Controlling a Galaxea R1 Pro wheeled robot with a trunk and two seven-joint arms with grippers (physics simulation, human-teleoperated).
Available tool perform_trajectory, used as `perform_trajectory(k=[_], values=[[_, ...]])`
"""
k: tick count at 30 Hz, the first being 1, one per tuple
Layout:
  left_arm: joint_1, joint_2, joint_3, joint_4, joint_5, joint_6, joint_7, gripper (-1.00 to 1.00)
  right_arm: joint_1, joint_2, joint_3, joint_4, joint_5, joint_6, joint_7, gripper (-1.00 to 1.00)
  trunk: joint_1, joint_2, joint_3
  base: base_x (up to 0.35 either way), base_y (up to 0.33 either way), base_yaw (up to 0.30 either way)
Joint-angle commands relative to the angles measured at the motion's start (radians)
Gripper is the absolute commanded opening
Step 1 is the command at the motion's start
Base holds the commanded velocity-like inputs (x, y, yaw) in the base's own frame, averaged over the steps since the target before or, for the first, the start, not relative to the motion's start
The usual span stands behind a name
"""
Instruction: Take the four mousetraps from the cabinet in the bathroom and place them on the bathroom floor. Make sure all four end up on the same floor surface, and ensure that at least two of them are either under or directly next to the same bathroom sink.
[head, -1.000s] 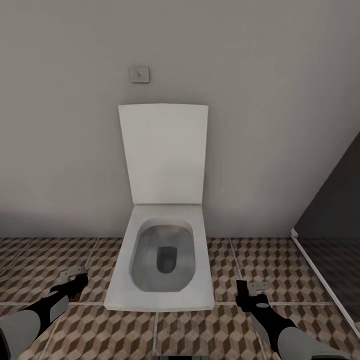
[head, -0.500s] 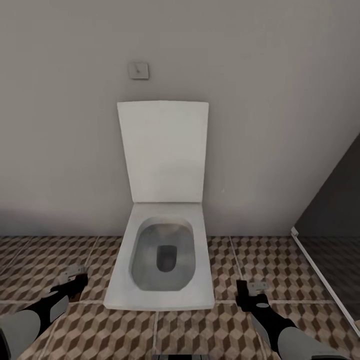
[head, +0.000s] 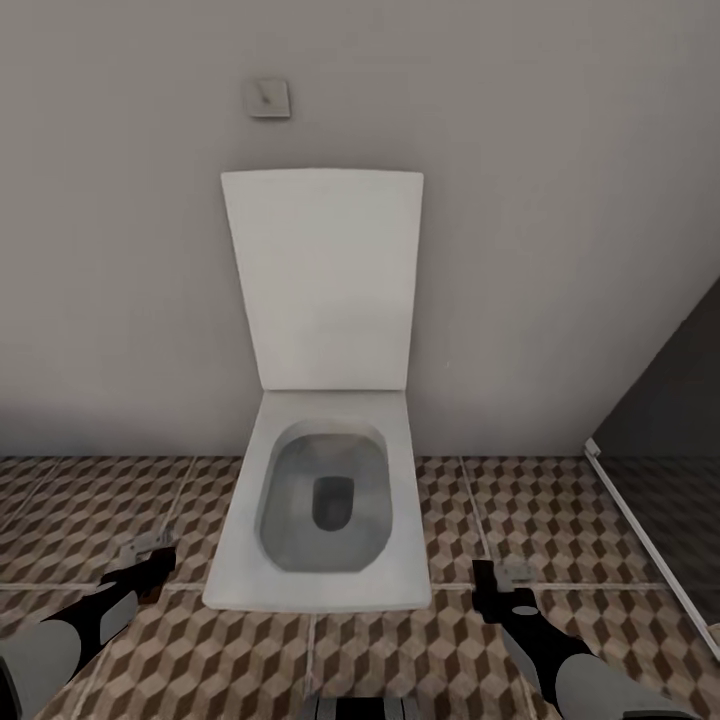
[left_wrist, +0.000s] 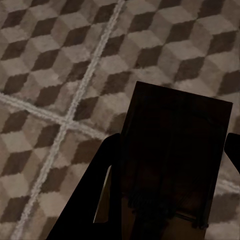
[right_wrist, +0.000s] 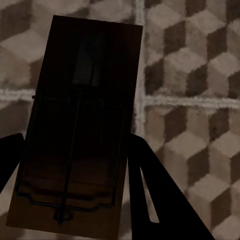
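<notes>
a mousetrap is gripped in each gripper, over the bathroom floor (head: 560, 520).
left gripper (head: 150, 562) and right gripper (head: 497, 580) are clamped across the boards' (right_wrist: 80, 125) width, long axes running out past the fingers; no sink is seen.

The bathroom floor (head: 520, 505) spreads below me, square tiles in a brown, beige and white cube pattern with pale grout lines. A white toilet (head: 325, 510) with its lid raised sits over it against the wall. To the toilet's right, a pale strip (head: 645, 545) runs along the floor.
</notes>
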Motion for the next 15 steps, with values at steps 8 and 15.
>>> perform_trajectory(k=[8,15], values=[[0.000,0.002,-0.009,-0.003,0.004,-0.012,0.009,-1.00,0.000,0.000,0.000,0.000,0.005,-0.075,-0.003,-1.00,0.001,-0.001,-0.012,0.000,0.000,0.000],[0.000,0.002,-0.009,-0.003,0.004,-0.013,0.009,-1.00,0.000,0.000,-0.002,-0.002,0.005,-0.087,-0.003,-1.00,0.001,-0.001,-0.012,0.000,0.000,0.000]])
